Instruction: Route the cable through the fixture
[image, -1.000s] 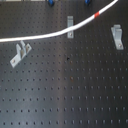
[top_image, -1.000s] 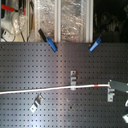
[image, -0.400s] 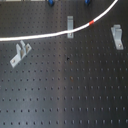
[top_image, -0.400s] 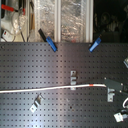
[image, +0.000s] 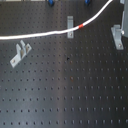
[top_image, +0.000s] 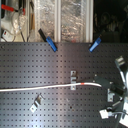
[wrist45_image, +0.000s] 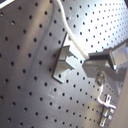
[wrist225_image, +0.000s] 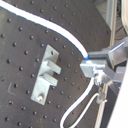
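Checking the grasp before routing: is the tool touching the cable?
Touching. In the second wrist view the tool is clamped on the cable, which enters its tip with no gap.

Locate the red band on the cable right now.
In the first exterior view, the red band sits on the cable just right of the upper middle bracket, top centre.

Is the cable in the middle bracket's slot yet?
Cannot tell: cable crosses the middle bracket at its red band; slot hidden.
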